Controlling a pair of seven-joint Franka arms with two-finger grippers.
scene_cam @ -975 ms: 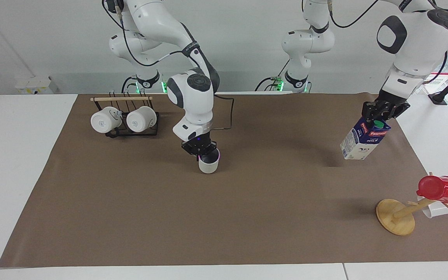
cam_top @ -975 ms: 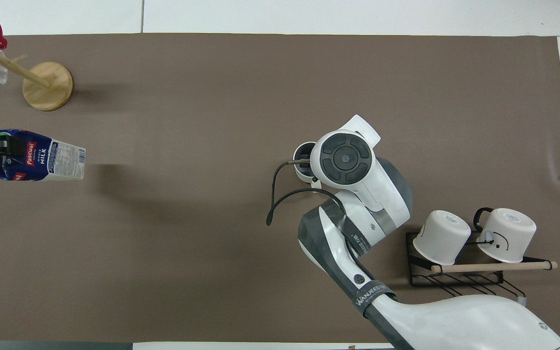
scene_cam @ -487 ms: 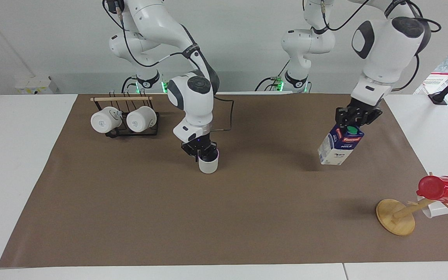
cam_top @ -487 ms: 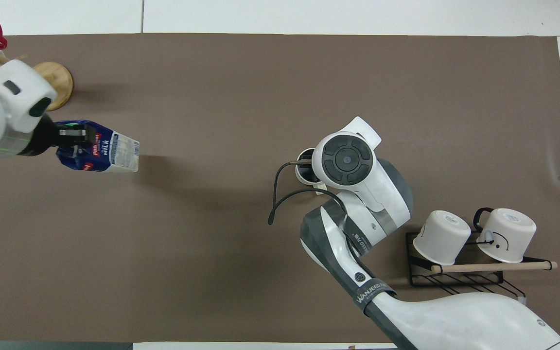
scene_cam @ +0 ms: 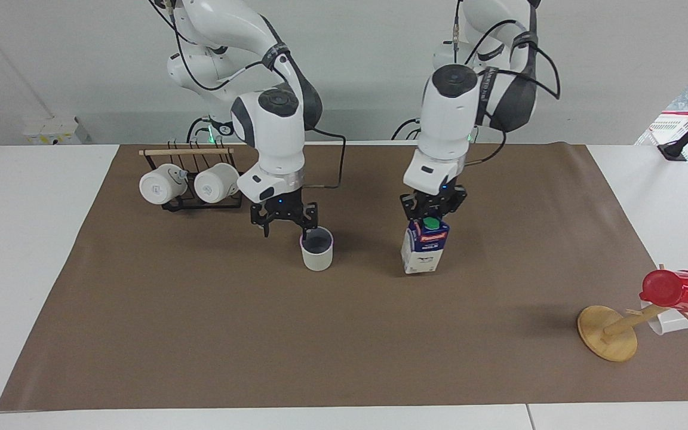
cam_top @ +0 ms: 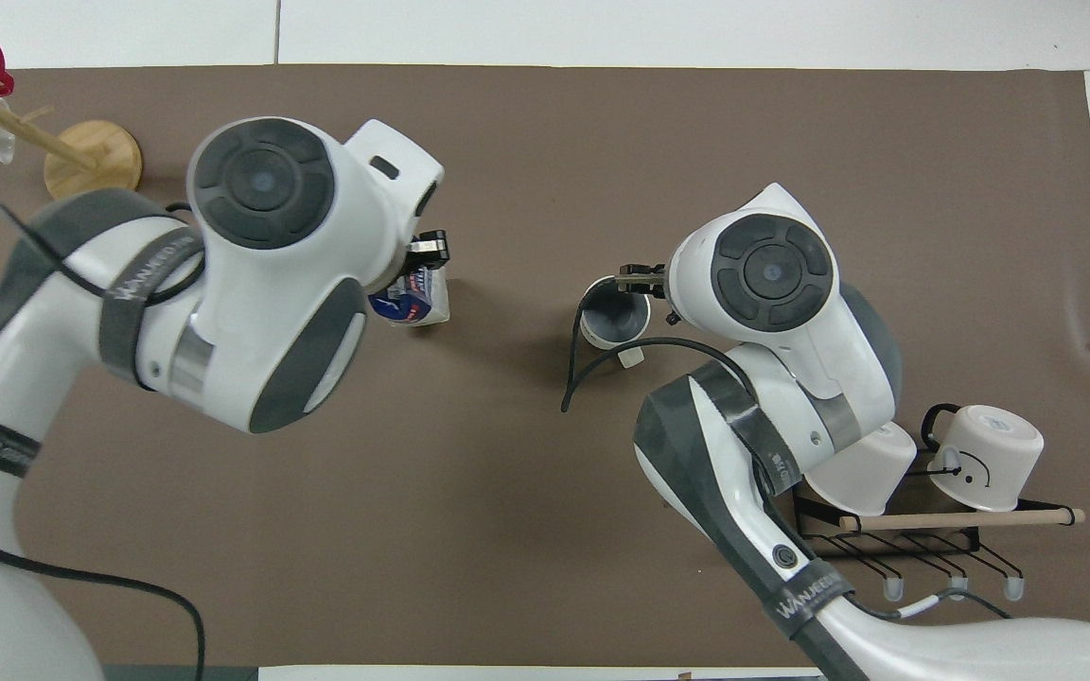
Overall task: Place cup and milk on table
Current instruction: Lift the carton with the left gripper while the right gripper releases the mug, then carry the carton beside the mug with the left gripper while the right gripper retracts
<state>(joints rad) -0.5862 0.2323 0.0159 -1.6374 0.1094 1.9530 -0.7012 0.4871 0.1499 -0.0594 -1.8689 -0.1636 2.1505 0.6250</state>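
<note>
The off-white cup stands upright on the brown mat of the table, near the middle. My right gripper is open just above it, on the side toward the mug rack, with one fingertip close to the rim. The milk carton is held upright above the mat beside the cup, toward the left arm's end. My left gripper is shut on its gabled top. In the overhead view the cup shows beside the right wrist, and the milk is mostly hidden under the left arm.
A black wire rack with two white mugs stands nearer to the robots, toward the right arm's end; it also shows in the overhead view. A wooden mug tree holding a red cup stands at the left arm's end.
The left arm carried the milk from its end of the table to the middle, turned it upright and lowered it toward the mat. The right gripper opened, let go of the cup and rose.
</note>
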